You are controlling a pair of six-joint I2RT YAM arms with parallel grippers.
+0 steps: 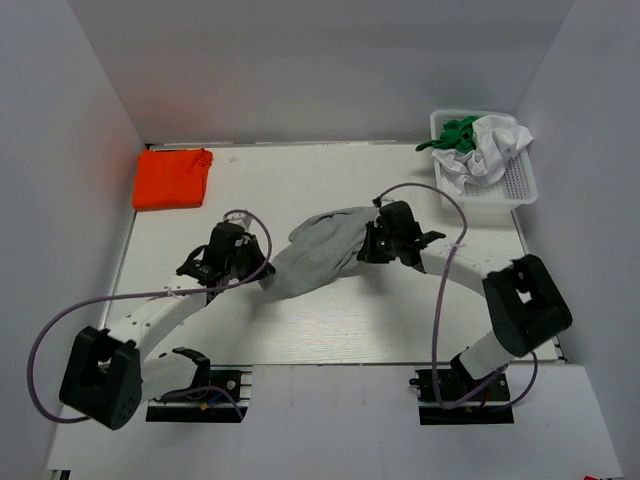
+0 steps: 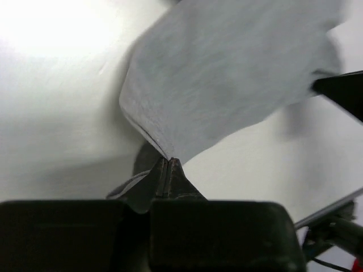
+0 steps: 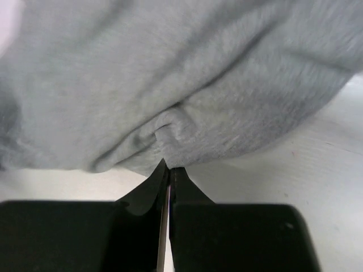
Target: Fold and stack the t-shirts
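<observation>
The grey shirt [image 1: 318, 252] pinched at opposite ends, left claw [image 2: 168, 164] clenched on one edge, right claw [image 3: 168, 170] on a bunched fold, evidently to spread it for folding.

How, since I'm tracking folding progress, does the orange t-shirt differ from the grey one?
The orange t-shirt lies folded at the far left of the table; the grey t-shirt is bunched, unfolded, mid-table. The orange one is untouched; the grey one is pinched by the left gripper and right gripper. Both are plain cloth.
</observation>
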